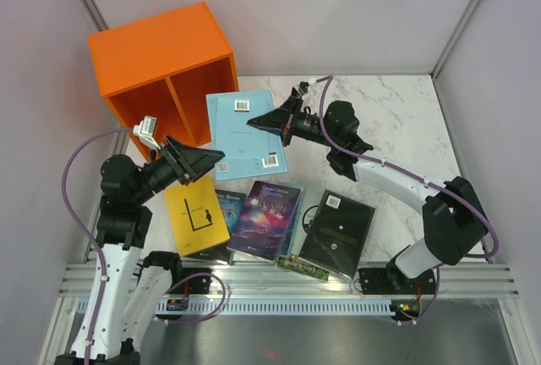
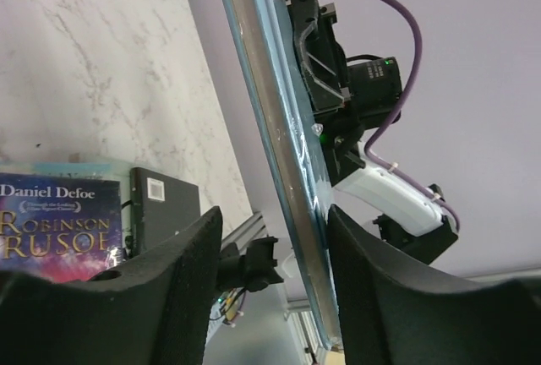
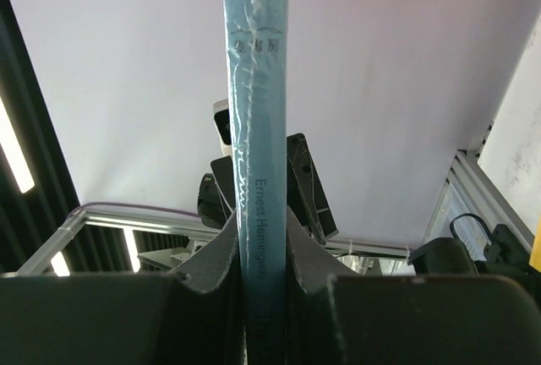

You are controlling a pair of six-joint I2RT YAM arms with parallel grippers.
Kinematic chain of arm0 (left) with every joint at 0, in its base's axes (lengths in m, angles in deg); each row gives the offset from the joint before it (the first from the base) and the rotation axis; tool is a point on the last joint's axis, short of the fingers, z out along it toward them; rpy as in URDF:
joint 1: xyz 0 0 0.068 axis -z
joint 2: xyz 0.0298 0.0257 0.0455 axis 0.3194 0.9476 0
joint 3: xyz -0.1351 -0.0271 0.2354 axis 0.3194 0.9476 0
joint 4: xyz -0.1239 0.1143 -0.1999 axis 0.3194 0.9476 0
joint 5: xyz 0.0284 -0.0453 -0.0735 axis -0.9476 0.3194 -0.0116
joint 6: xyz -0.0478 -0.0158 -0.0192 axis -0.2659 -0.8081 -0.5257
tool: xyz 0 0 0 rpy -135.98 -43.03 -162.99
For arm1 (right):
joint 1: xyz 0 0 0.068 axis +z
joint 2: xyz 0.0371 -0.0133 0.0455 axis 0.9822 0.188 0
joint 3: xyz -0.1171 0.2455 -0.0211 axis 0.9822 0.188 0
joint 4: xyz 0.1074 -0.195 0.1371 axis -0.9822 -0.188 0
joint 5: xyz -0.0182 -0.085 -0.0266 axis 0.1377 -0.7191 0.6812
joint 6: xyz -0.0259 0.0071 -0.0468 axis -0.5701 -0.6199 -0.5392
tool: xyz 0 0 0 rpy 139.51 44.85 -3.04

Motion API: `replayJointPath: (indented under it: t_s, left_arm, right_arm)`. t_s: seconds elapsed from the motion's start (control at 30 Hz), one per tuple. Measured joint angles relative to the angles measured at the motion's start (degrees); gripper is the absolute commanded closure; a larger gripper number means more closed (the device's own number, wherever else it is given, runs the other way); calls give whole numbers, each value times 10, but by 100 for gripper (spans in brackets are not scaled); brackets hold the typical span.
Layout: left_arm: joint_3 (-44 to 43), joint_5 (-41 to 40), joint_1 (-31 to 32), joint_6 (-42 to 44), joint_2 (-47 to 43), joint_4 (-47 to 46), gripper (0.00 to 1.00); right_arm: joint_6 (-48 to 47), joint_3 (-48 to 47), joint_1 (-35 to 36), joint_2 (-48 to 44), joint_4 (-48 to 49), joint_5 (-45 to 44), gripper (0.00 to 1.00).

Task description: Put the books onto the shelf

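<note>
The light blue book (image 1: pixel 245 133) is held up off the table in front of the orange shelf (image 1: pixel 161 44). My right gripper (image 1: pixel 255 122) is shut on its right edge; the right wrist view shows the spine (image 3: pixel 258 128) pinched between the pads, gripper (image 3: pixel 262 238). My left gripper (image 1: pixel 218 165) straddles the book's lower left corner. In the left wrist view the book's edge (image 2: pixel 287 154) runs between the fingers (image 2: pixel 363 264), close to the right one and with a gap to the left one, so that gripper (image 2: pixel 275 247) is open.
On the table near the arms lie a yellow book (image 1: pixel 196 213), a dark blue book (image 1: pixel 228 203), a purple galaxy book (image 1: pixel 266 209) titled Robinson Crusoe (image 2: pixel 55 226), and a black book (image 1: pixel 338 230) with a barcode sticker. The shelf's two compartments face the table.
</note>
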Motion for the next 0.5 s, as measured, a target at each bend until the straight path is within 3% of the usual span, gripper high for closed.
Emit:
replayJointPath:
  t_s: [0.33,0.4,0.5]
  left_arm:
    - [-20,32,5,-41,58,-43,47]
    - [-29,33,13,-41,69,-43,51]
    - [-42,34,28,-40,87,-43,74]
  right_arm:
    - [30,0,0,22,47,-5,100]
    - [35,-2,0,28,53,-3,100]
    - [39,-8,0,38,61,-2,100]
